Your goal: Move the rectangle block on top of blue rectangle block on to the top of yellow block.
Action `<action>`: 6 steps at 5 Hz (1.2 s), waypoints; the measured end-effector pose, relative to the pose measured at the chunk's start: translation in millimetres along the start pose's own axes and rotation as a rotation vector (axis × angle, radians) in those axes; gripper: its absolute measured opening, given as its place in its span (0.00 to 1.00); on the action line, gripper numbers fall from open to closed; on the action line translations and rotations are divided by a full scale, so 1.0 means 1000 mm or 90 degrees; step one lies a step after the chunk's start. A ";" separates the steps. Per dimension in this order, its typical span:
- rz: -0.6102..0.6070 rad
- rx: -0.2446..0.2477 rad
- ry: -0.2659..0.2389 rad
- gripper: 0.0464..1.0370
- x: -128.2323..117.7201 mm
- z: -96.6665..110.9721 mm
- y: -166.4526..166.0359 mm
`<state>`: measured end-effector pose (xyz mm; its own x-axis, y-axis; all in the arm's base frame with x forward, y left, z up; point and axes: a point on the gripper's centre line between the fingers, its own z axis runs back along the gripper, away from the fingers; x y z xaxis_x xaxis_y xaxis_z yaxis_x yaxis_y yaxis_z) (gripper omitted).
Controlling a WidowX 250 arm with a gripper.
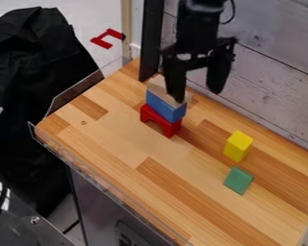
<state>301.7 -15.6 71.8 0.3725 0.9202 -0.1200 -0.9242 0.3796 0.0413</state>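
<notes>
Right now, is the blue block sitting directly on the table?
No, the blue block rests on the red block.

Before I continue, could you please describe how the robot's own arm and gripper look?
The arm is black, with a thin dark cable curving beside it. The gripper is black too, with a wide crosspiece and two long, thick fingers. I can make out no markings on either.
</notes>
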 end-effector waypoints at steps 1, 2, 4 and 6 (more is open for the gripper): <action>0.047 -0.051 -0.011 0.96 0.006 -0.004 0.006; 0.084 -0.122 -0.025 0.96 0.015 -0.010 0.007; 0.127 -0.148 -0.071 0.96 0.031 -0.004 0.001; 0.132 -0.162 -0.091 0.96 0.040 0.008 -0.010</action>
<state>326.2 17.9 74.7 0.1660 0.9861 0.0064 -0.9660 0.1640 -0.2000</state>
